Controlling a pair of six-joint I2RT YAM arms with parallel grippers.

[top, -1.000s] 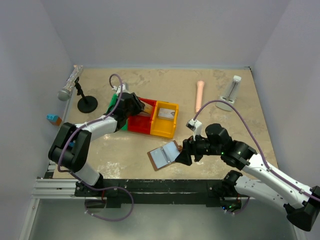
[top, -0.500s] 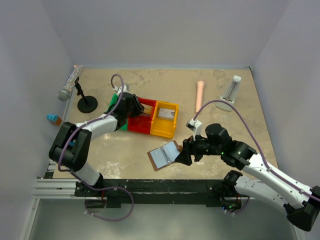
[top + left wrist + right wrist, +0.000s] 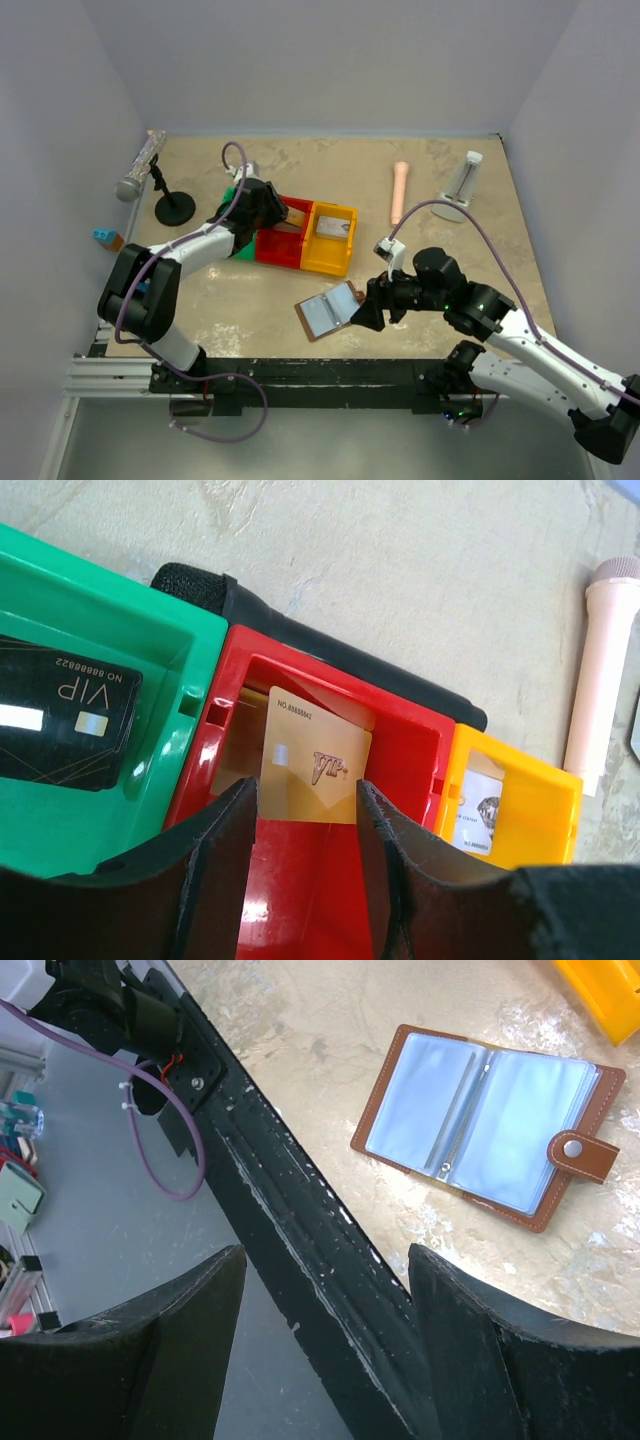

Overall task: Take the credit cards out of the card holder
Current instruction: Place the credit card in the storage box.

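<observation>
The card holder [image 3: 328,310] lies open on the table near the front edge, brown outside and pale blue inside [image 3: 490,1125], its sleeves looking empty. My right gripper [image 3: 362,315] hovers just right of it, open and empty [image 3: 325,1260]. Over the red bin [image 3: 280,245] my left gripper [image 3: 268,208] is open [image 3: 305,790] with nothing between its fingers. A gold VIP card [image 3: 316,768] leans on the red bin's far wall just beyond them. A black VIP card [image 3: 65,725] lies in the green bin [image 3: 120,640]. A white card [image 3: 483,815] sits in the yellow bin [image 3: 520,780].
The three bins stand side by side at centre left. A microphone [image 3: 138,168], a black round stand [image 3: 174,208] and a blue block [image 3: 104,237] are at far left. A pink cylinder [image 3: 400,190] and a clear upright holder [image 3: 465,180] are at back right. A black rail [image 3: 300,1240] borders the front edge.
My left gripper has shifted slightly toward the back over the red bin and its jaws have spread a little. The right arm and the card holder have not moved.
</observation>
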